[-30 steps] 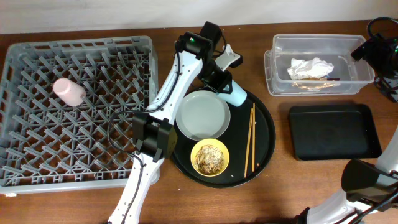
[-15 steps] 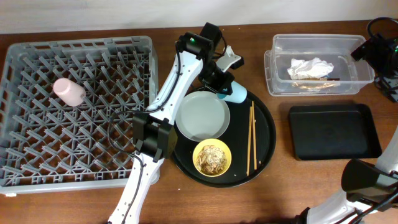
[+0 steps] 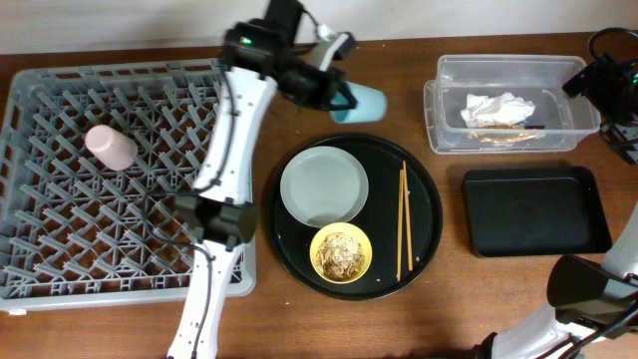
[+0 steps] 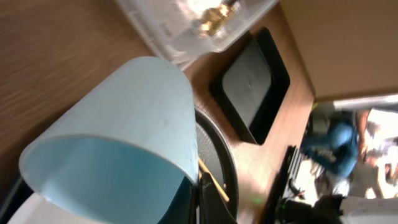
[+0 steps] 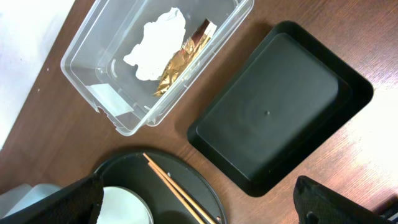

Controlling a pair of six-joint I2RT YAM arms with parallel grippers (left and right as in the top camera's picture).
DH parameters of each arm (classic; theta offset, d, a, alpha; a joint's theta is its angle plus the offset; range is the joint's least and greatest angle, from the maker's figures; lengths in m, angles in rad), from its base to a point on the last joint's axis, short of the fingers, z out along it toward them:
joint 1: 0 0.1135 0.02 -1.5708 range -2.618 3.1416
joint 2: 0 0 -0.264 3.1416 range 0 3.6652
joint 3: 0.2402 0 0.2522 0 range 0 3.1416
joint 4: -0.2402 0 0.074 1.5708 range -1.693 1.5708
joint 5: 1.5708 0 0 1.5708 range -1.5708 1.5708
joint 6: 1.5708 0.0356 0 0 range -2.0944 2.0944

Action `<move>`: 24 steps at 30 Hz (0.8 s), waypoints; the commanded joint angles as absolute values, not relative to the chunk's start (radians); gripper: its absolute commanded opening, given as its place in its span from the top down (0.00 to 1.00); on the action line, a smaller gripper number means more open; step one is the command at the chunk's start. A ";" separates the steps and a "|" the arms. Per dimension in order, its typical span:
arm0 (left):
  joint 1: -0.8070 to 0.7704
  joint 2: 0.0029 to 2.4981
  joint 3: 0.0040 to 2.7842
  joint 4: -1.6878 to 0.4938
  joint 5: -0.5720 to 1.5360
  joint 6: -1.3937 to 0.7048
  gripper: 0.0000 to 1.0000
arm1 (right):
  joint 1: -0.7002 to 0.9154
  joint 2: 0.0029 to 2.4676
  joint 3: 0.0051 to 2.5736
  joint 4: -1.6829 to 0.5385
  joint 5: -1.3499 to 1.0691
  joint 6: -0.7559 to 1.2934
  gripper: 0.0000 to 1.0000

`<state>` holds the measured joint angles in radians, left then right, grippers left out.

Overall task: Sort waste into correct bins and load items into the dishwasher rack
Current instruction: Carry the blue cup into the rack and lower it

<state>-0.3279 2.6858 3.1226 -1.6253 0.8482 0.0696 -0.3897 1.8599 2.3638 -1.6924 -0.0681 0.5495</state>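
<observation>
Light-blue cup [image 3: 363,101] now aloft, tapered, lying sideways.

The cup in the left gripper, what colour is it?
The cup is light blue, clearest in the left wrist view.

round black tray [image 3: 427,214]: flat on table, centre | wooden table [image 3: 478,294]: brown, grained

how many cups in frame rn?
2. Pink cup on its side in the dishwasher rack, left part; light-blue cup gripped by the left pincer over the table behind the round black tray. More could hide under the left arm.
</observation>
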 commanded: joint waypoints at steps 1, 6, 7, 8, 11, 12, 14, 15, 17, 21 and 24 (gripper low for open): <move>-0.196 2.586 3.140 -1.674 0.804 0.010 1.00 | -0.393 1.860 2.363 -1.698 -0.055 0.555 0.01; 0.029 2.500 3.139 -1.688 0.797 -0.104 1.00 | -0.393 1.860 2.363 -1.698 -0.055 0.555 0.01; 0.093 2.484 3.139 -1.688 0.804 -0.120 1.00 | -0.393 1.860 2.363 -1.698 -0.055 0.555 0.01; 0.142 2.475 3.136 -1.688 0.827 -0.120 1.00 | -0.393 1.860 2.363 -1.698 -0.055 0.555 0.01; 0.244 2.463 3.135 -1.688 0.923 -0.120 1.00 | -0.393 1.860 2.363 -1.698 -0.055 0.555 0.01; 0.279 2.460 3.135 -1.688 0.960 -0.120 1.00 | -0.393 1.860 2.363 -1.698 -0.055 0.555 0.01; 0.329 2.452 3.135 -1.689 1.018 -0.120 1.00 | -0.393 1.860 2.363 -1.698 -0.055 0.555 0.01; 0.350 2.448 3.135 -1.689 1.038 -0.120 1.00 | -0.393 1.860 2.363 -1.698 -0.055 0.555 0.01; 0.379 2.436 3.135 -1.689 1.044 -0.120 1.00 | -0.393 1.860 2.363 -1.698 -0.055 0.555 0.02; 0.423 2.396 3.134 -1.689 1.025 -0.119 1.00 | -0.393 1.860 2.363 -1.698 -0.055 0.555 0.01; 0.442 2.350 3.089 -1.689 0.980 -0.115 1.00 | -0.393 1.860 2.363 -1.698 -0.055 0.555 0.01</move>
<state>0.4179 2.4458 3.1214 -1.6871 0.9905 -0.1173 -0.3897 1.8599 2.3638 -1.6924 -0.0677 0.5503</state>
